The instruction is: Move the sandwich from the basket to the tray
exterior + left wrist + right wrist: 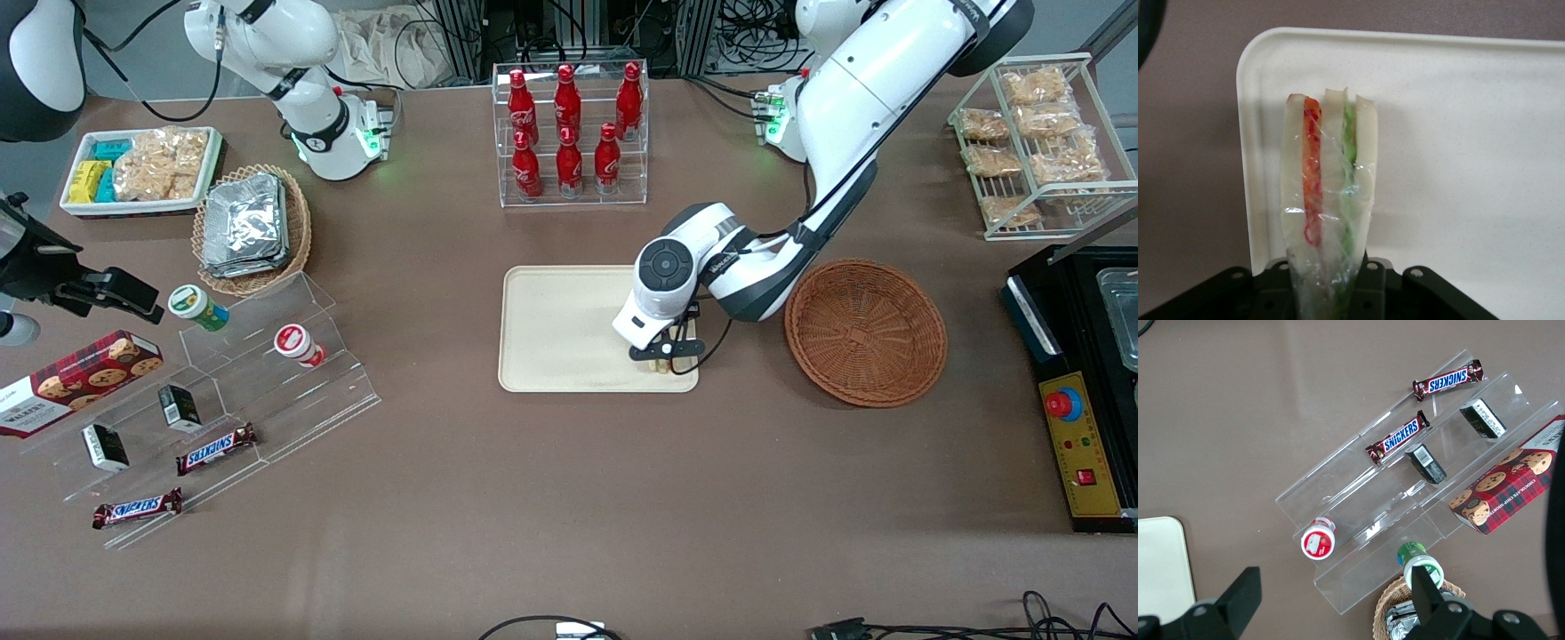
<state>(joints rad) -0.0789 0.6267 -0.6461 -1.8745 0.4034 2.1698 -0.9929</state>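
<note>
Front view, tray: the flat cream-beige rectangular plastic tray (pixel 560 329) lies beside the round reddish-brown wicker basket (pixel 865 331).
Gripper: the gripper (pixel 662 360) hangs over the tray's corner nearest the basket.
Sandwich: the clear-wrapped triangular sandwich (pixel 1328 200), clamped between the fingers, points lengthwise away from them, over the tray.

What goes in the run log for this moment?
phase: placing | gripper: over tray corner, shut on sandwich | basket: no sandwich inside
</note>
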